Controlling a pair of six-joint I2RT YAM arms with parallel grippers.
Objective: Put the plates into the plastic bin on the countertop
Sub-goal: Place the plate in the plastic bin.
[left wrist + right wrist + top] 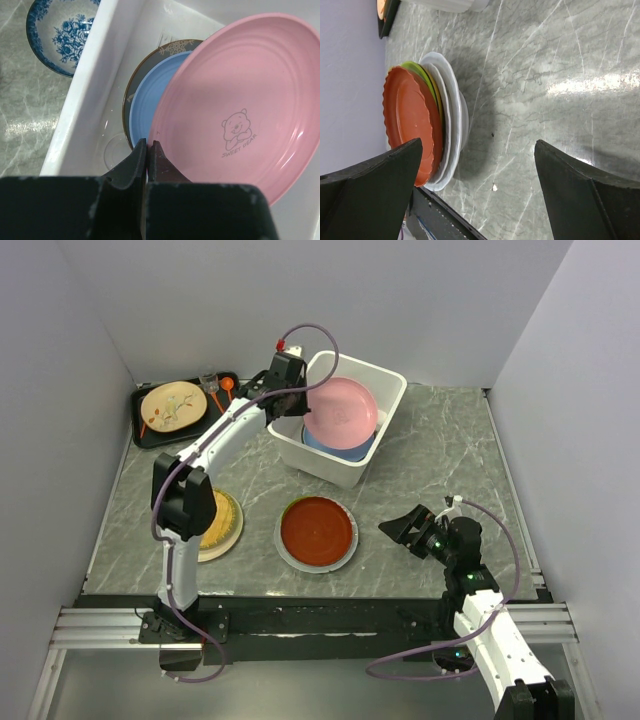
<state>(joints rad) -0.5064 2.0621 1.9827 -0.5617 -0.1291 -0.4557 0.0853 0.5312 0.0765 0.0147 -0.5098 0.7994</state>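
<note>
My left gripper (pixel 298 406) (pixel 148 149) is shut on the rim of a pink plate (pixel 342 412) (pixel 240 100), which it holds tilted over the white plastic bin (pixel 388 380) (pixel 85 125). Inside the bin lies a light blue plate (pixel 147 107) on top of a grey one (pixel 172 47). On the countertop (pixel 440 450), a red plate (pixel 316 531) (pixel 410 117) tops a stack with a lime green plate (pixel 421 72) and white plates (pixel 451 112). A woven yellow plate (pixel 226 526) lies partly under the left arm. My right gripper (pixel 405 528) (pixel 479 145) stands open to the right of the stack, with nothing in it.
A black tray (pixel 150 432) at the back left carries a cream plate with a twig pattern (pixel 172 405) and small items. A blue floral dish (pixel 60 30) sits on the countertop just outside the bin's left wall. White walls enclose three sides.
</note>
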